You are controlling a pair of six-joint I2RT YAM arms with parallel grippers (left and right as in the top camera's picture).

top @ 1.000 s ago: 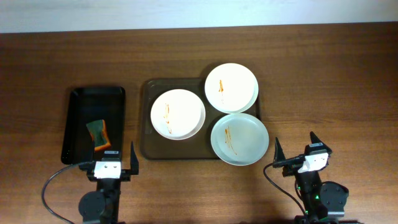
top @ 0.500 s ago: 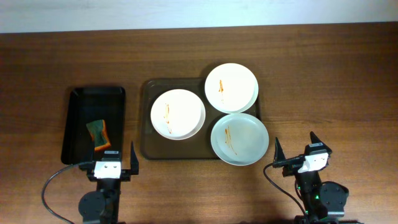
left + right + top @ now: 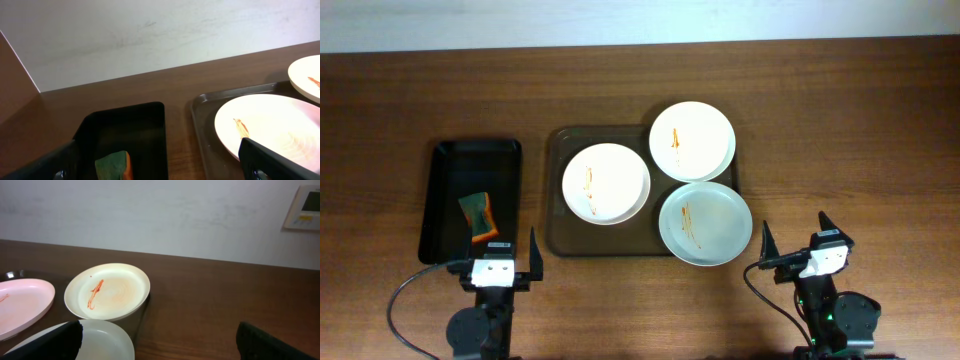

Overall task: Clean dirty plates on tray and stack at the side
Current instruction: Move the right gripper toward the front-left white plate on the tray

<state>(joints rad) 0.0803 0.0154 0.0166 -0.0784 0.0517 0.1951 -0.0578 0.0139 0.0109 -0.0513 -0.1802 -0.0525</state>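
Observation:
Three plates with orange-red sauce streaks lie on the dark brown tray (image 3: 556, 190): a white one at the left (image 3: 606, 183), a white one at the back right (image 3: 692, 140), and a grey-green one at the front right (image 3: 705, 223), overhanging the tray's rim. My left gripper (image 3: 493, 255) is open and empty at the front left, near the table's edge. My right gripper (image 3: 794, 244) is open and empty at the front right. The left wrist view shows the left plate (image 3: 272, 127) on the tray (image 3: 202, 107). The right wrist view shows the back plate (image 3: 107, 291) and the grey-green plate (image 3: 102, 340).
A smaller black tray (image 3: 448, 160) stands at the left and holds a green and orange sponge (image 3: 478, 213); the sponge also shows in the left wrist view (image 3: 114, 165). Bare wooden table lies to the right of the plates. A white wall runs behind the table.

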